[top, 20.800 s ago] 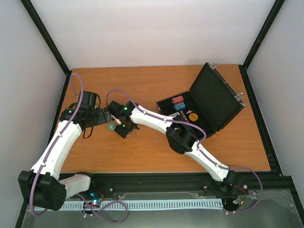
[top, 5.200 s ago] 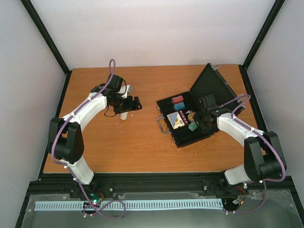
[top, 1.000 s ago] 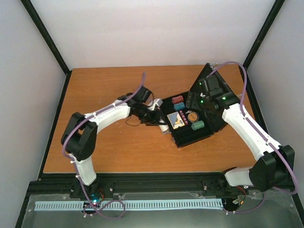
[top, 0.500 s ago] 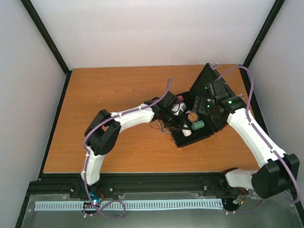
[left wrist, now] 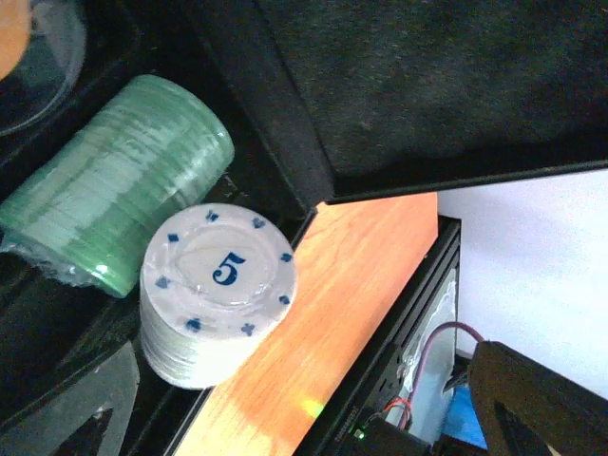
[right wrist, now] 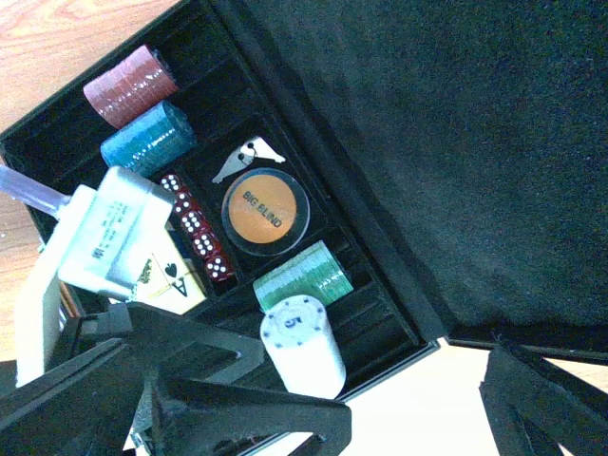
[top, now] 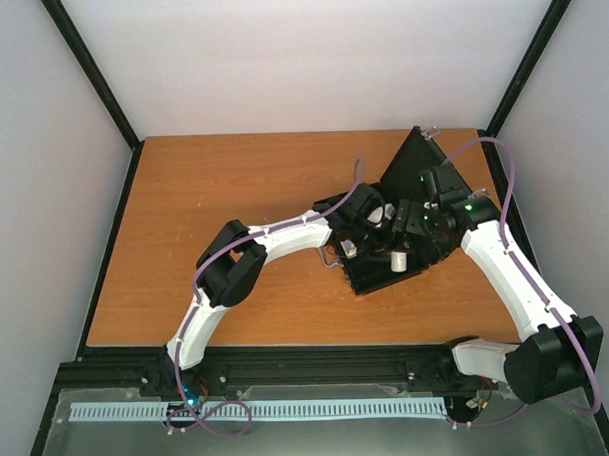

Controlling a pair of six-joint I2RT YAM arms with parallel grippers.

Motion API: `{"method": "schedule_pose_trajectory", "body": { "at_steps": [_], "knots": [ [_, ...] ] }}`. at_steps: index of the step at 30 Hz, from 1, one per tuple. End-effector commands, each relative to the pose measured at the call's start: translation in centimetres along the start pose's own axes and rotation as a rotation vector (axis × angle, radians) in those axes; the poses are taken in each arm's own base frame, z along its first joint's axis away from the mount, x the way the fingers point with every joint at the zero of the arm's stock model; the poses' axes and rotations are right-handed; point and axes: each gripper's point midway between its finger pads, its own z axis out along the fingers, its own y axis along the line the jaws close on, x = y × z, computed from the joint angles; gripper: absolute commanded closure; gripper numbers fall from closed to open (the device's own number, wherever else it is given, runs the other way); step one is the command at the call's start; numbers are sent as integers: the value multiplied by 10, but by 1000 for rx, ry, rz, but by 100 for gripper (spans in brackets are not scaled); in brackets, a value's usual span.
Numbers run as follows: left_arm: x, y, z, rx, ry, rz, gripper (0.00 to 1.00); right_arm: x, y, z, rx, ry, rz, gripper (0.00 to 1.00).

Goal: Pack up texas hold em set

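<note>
The flat black hinged case lies open on the right half of the orange-brown wooden worktop, its felt-lined lid tilted up and back. Inside the case, a white stack of ridged plastic chips stands upright at the tray's near edge, touching a green chip stack that lies on its side in a groove. I judge the white one will need to be laid down the same way, or the lid cannot shut flat.

Deeper in the tray are a red chip stack, a blue chip stack, small red dice and a round orange disc marked BIG BLIND.

The left gripper hangs over the white stack with its jaws released and wide. The right gripper hovers over the tray near the lid, jaws also spread and grasping nothing, perhaps placed there for closing the lid.
</note>
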Motion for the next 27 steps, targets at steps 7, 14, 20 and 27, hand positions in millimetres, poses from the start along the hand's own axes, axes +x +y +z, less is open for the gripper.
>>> {"method": "schedule_pose_trajectory", "body": {
  "at_steps": [7, 14, 20, 27],
  "knots": [
    [1, -20, -22, -64, 9, 92, 0, 22, -1, 1, -48, 62, -56, 2],
    [22, 33, -78, -316, 21, 145, 0, 48, 8, 4, -140, 137, -93, 4],
    [39, 111, -137, -497, -14, 29, 0, 53, 12, -1, -183, 126, -106, 4],
    [36, 159, -181, -621, -53, -53, 0, 43, 24, -14, -255, 77, -106, 5]
  ]
}}
